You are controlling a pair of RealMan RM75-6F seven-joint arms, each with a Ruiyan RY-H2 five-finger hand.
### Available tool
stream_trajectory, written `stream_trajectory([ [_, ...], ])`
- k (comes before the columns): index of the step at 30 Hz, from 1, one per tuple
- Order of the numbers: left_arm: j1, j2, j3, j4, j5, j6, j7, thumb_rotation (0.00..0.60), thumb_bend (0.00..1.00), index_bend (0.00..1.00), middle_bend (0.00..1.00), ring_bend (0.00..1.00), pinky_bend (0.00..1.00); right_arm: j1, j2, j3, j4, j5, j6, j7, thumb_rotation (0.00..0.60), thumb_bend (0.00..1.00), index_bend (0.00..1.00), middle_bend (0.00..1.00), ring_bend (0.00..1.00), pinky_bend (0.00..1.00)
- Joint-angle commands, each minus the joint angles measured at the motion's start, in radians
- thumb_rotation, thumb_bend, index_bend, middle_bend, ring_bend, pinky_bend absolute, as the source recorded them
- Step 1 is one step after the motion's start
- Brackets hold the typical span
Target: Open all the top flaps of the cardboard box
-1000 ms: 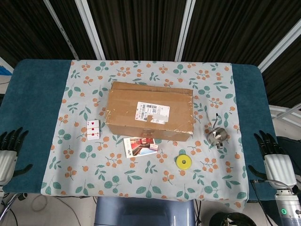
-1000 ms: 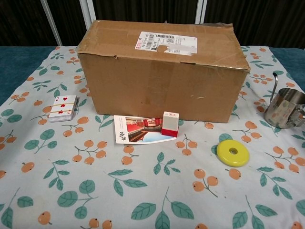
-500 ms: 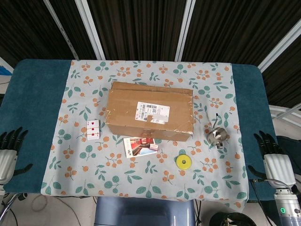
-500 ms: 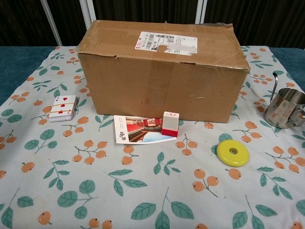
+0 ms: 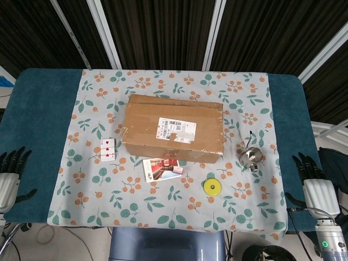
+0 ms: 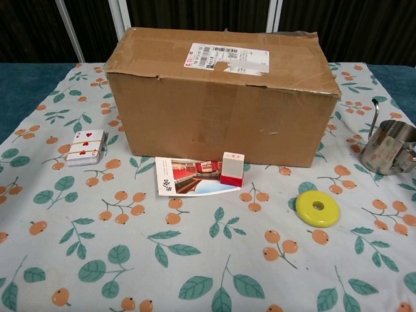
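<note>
Here, in the head view, the box (image 5: 173, 128) lies closed in the middle of the bench (image 5: 38, 114), well ahead of both hands and between them. Its top flaps are flat and held by tape under a white label (image 5: 175, 129), so the task seems not begun. The left hand (image 5: 9, 182) and the right hand (image 5: 314, 185) wait at the near corners, fingers (image 5: 12, 159) spread and holding nothing, probably so that each can reach one side of the box. A jug (image 5: 250, 155) stands nearest the right fingers; the cards (image 5: 107, 149) lie nearest the left ones.

In the chest view no hand appears at all. It shows what the head view hides: the front wall of the box (image 6: 221, 123), its height, and the taped top edge. A postcard (image 6: 193, 176) with a small red block (image 6: 231, 169) on it and a yellow disc (image 6: 317, 208) lie just before this wall, the postcard touching it.
</note>
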Motion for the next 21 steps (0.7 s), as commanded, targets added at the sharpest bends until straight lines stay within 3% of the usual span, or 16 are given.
stream_trajectory([
  [1,-0.004,0.002,-0.004,-0.006,-0.004,-0.004,0.001,0.6,0.22,0.0,0.0,0.0,0.0,0.001,-0.003,0.003,0.001,0.009,-0.006,0.004,0.6,0.22,0.0,0.0,0.0,0.25],
  [3,-0.01,0.011,-0.012,-0.021,-0.01,-0.008,0.0,0.6,0.36,0.0,0.0,0.0,0.0,0.002,-0.004,0.004,0.002,0.016,-0.011,0.009,0.6,0.23,0.0,0.0,0.0,0.25],
  [6,-0.037,0.034,-0.047,-0.081,-0.041,-0.03,0.01,0.6,0.5,0.0,0.0,0.0,0.01,0.005,-0.006,0.006,0.005,0.029,-0.025,0.021,0.6,0.24,0.0,0.0,0.0,0.25],
  [13,-0.199,0.083,-0.176,-0.235,-0.156,-0.192,0.107,0.6,0.67,0.0,0.06,0.03,0.13,0.013,-0.006,0.014,0.006,0.051,-0.048,0.047,0.6,0.24,0.0,0.0,0.0,0.25],
  [21,-0.459,0.033,-0.303,-0.22,-0.365,-0.435,0.285,0.6,0.84,0.1,0.18,0.14,0.25,0.012,0.002,0.021,-0.002,0.075,-0.062,0.083,0.6,0.25,0.0,0.0,0.0,0.25],
])
